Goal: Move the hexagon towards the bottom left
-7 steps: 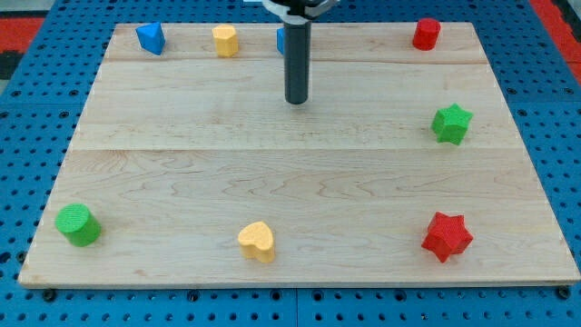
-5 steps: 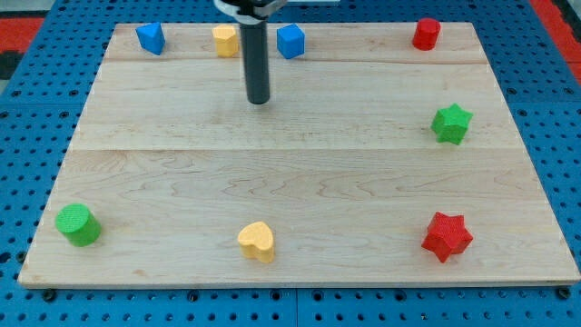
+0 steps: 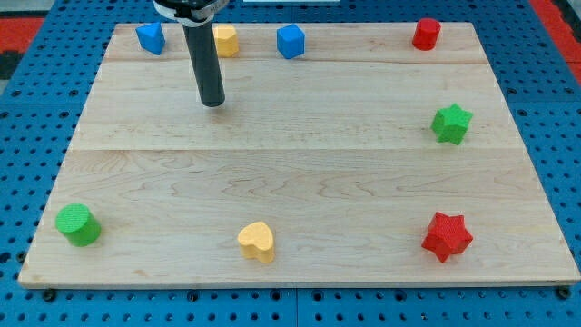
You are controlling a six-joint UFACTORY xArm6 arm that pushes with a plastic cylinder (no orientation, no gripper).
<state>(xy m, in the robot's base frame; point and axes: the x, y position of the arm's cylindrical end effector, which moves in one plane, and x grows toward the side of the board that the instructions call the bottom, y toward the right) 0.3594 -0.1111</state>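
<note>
My tip (image 3: 212, 103) rests on the wooden board (image 3: 300, 173) in its upper left part. A yellow block that looks like a hexagon (image 3: 227, 41) sits at the view's top edge, just above and slightly right of the tip; the rod hides its left side. A red block (image 3: 426, 34), a hexagon or a cylinder, stands at the top right, far from the tip.
A blue triangular block (image 3: 150, 37) and a blue cube (image 3: 290, 41) flank the yellow block along the top. A green star (image 3: 451, 123) is at the right, a red star (image 3: 447, 237) at the bottom right, a yellow heart (image 3: 257, 242) at the bottom middle, and a green cylinder (image 3: 78, 224) at the bottom left.
My tip has slid to the view's left along the upper part of the board, uncovering the blue cube and now crossing in front of the yellow block. No block has moved.
</note>
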